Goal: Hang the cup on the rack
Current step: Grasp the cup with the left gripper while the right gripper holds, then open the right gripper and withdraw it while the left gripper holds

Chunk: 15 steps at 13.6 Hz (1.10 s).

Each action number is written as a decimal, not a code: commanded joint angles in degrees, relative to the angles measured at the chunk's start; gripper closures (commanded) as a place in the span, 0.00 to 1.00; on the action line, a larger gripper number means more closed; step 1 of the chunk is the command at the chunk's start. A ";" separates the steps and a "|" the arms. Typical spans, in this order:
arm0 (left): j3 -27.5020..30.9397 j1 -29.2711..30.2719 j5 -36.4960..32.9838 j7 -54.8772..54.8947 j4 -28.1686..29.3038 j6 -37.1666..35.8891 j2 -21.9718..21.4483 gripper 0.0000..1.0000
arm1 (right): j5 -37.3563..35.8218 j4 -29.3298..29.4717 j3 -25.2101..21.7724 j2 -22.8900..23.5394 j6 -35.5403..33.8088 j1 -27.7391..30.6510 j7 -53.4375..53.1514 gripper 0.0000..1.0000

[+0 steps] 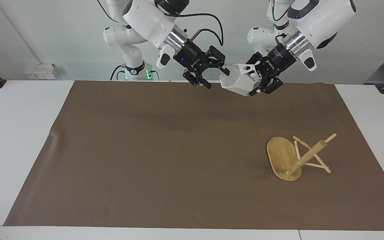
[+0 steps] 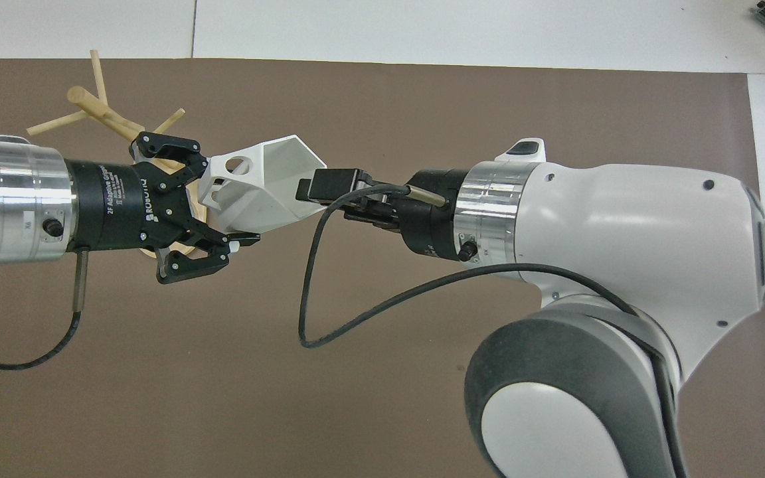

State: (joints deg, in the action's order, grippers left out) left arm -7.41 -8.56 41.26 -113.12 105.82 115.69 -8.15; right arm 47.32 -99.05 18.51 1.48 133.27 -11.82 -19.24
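White lettering, "2F Adaptive Gripper" above "ROBOTIQ", runs along the black body of the left claw, at the left of the overhead frame. Nothing else is legible.
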 commanded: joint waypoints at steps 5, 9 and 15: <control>-0.33 0.47 -7.50 -12.98 4.22 9.19 3.13 1.00 | 0.94 -0.79 0.21 -0.78 0.94 0.21 -0.19 0.00; -0.33 2.67 -12.76 -20.98 3.35 12.89 7.79 1.00 | -2.47 -0.53 -0.05 -0.43 0.76 1.35 0.52 0.00; -0.24 4.07 -14.89 -23.72 2.29 15.27 10.97 1.00 | -14.67 0.00 -0.05 -0.25 -3.09 3.46 8.14 0.00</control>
State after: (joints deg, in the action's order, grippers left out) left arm -7.25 -5.05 27.71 -134.28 109.44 130.89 2.80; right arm 37.16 -99.05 18.00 1.50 132.36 -9.68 -14.69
